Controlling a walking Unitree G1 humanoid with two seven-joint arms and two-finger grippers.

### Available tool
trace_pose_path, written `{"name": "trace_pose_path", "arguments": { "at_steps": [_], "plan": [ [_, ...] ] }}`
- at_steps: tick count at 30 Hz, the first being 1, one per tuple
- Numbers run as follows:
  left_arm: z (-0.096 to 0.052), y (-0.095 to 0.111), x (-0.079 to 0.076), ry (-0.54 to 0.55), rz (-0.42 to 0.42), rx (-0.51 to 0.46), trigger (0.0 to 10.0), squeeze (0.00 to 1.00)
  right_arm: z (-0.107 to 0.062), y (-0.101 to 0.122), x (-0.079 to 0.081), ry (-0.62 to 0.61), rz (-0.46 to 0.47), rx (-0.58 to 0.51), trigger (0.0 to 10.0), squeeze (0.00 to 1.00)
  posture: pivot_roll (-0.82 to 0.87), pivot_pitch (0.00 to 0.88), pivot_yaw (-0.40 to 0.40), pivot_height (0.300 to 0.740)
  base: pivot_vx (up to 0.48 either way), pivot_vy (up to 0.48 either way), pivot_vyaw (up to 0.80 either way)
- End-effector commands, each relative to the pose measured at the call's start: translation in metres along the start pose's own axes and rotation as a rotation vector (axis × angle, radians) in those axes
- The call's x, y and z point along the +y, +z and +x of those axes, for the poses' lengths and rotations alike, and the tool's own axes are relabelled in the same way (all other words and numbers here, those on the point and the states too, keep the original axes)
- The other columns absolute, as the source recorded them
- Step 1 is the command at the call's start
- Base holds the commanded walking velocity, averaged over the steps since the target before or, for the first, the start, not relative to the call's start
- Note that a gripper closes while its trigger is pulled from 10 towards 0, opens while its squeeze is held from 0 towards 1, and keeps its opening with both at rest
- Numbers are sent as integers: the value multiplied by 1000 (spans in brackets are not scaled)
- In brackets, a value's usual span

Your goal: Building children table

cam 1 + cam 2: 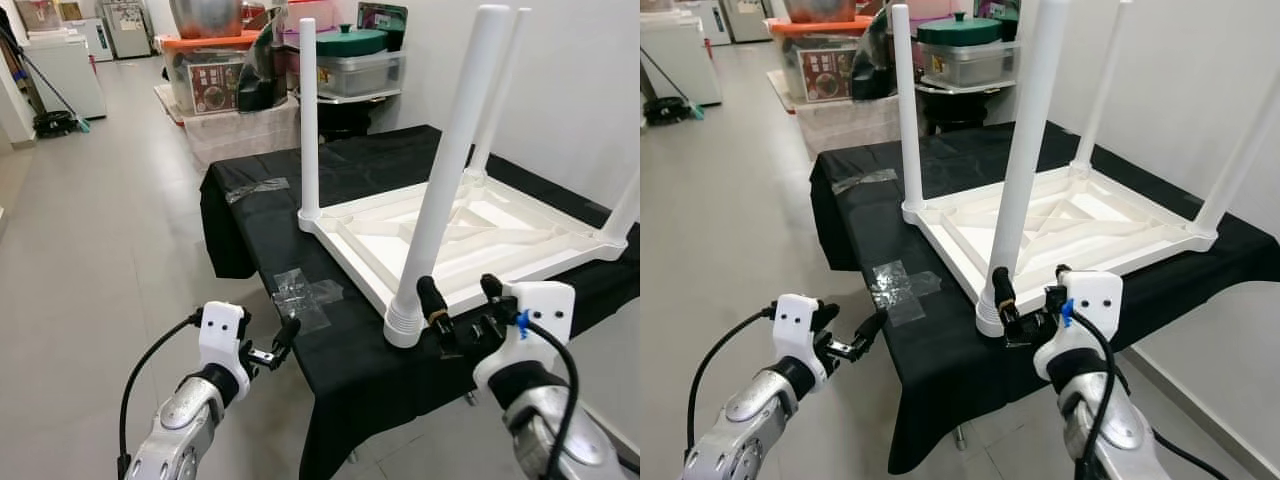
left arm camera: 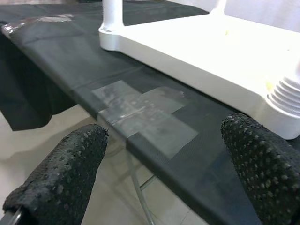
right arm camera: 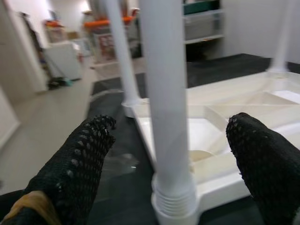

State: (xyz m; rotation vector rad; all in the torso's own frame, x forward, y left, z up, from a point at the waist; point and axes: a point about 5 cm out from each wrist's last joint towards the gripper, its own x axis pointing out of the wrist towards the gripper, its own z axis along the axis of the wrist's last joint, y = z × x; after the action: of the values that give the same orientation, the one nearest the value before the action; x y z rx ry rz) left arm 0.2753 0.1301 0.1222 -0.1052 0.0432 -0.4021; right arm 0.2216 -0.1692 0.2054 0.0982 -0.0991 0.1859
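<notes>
A white children's table lies upside down on a bench draped in black cloth, with its legs pointing up. The nearest leg stands screwed into the front corner. My right gripper is open just in front of that leg, well above its ribbed base. In the right wrist view the leg rises between the two black fingers, which do not touch it. My left gripper is open too and holds nothing. It hovers off the bench's left edge beside a patch of clear tape.
Stacked plastic storage boxes and a lidded bin stand behind the bench. A white wall runs along the right. The grey floor opens out to the left, with a white appliance far back.
</notes>
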Motion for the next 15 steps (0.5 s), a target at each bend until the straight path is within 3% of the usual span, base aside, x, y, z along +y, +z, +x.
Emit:
{"name": "trace_pose_path", "arguments": {
  "at_steps": [1,4,5,9,15],
  "plan": [
    [-1,-1,2,-3,1,2,10000,0,-5,2,-8,125,8,4,10000,1000,-64,0,12,740,0,-480,0],
    [-1,0,3,-3,4,2,10000,0,-6,1,-13,193,-2,30,10000,1000,-64,0,12,740,0,-480,0],
    [0,0,3,-4,5,1,10000,0,-7,-1,-18,288,-40,80,10000,1000,-64,0,12,740,0,-480,0],
    [0,1,3,-4,7,-3,10000,0,-7,-3,-25,424,-79,159,10000,1000,-45,0,4,740,0,-480,0],
    [-2,4,5,14,10,-18,10000,0,0,-13,-23,457,-114,199,10000,1000,-26,0,-5,740,0,-480,0]
  ]
}}
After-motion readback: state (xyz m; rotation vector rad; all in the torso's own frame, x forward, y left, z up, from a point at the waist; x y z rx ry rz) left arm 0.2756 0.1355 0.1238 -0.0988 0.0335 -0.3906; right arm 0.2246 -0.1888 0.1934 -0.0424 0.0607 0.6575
